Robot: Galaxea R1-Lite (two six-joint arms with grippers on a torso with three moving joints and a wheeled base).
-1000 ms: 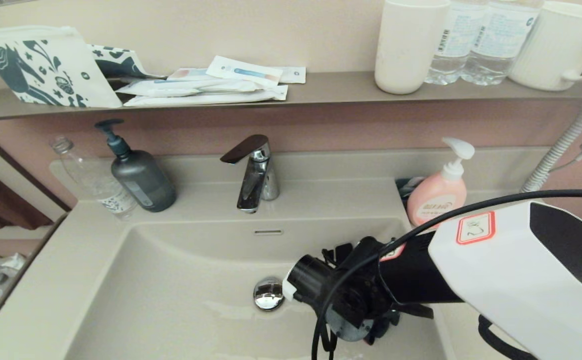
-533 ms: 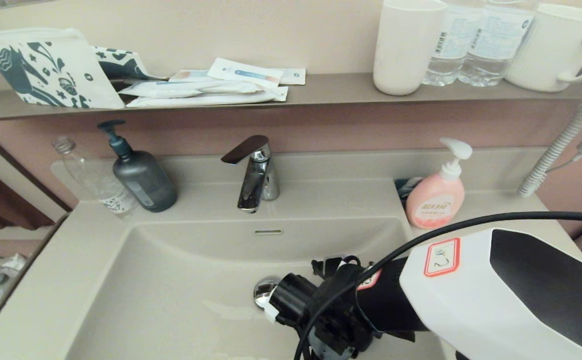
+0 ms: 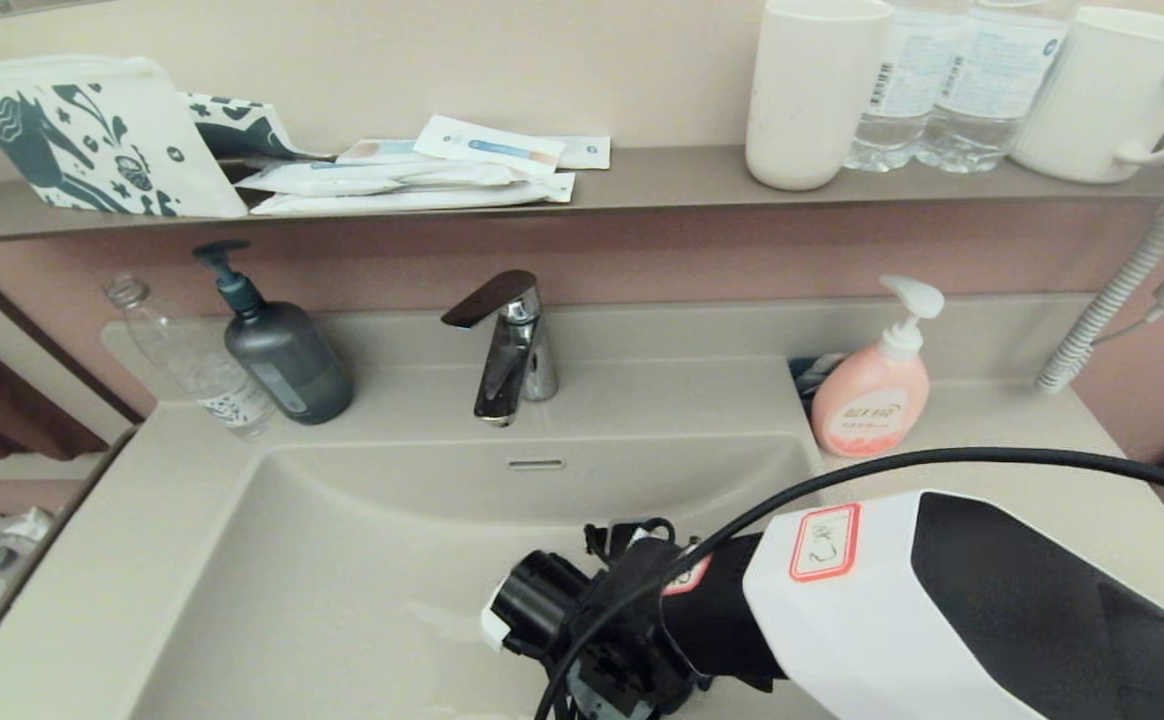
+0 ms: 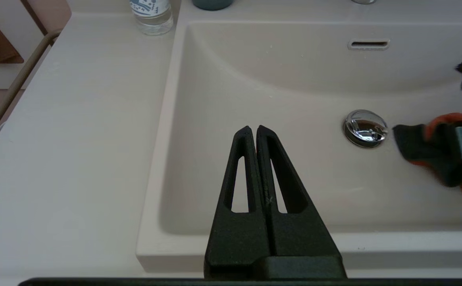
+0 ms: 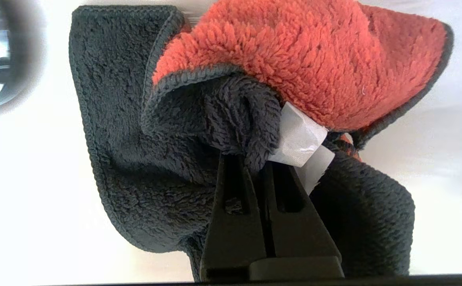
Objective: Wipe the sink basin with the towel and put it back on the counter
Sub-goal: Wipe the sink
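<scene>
The beige sink basin [image 3: 342,560] fills the middle of the head view. My right arm [image 3: 842,600] reaches down into it from the right, and its wrist hides the drain plug there. In the right wrist view my right gripper [image 5: 251,159] is shut on the towel [image 5: 128,159], charcoal grey with an orange-red side, bunched against the basin floor. The left wrist view shows the towel [image 4: 433,155] just right of the chrome drain plug [image 4: 365,128]. My left gripper [image 4: 253,129] hangs shut and empty over the basin's front left. The counter [image 3: 1002,420] surrounds the basin.
On the back ledge stand a faucet [image 3: 507,345], a grey pump bottle [image 3: 282,350], a clear plastic bottle [image 3: 192,360] and a pink soap bottle [image 3: 877,390]. A wall shelf [image 3: 642,175] above carries cups, water bottles and packets. A coiled hose [image 3: 1102,310] hangs at the right.
My right arm has slid left and toward the front across the basin floor with the towel; its wrist now covers the drain plug in the head view.
</scene>
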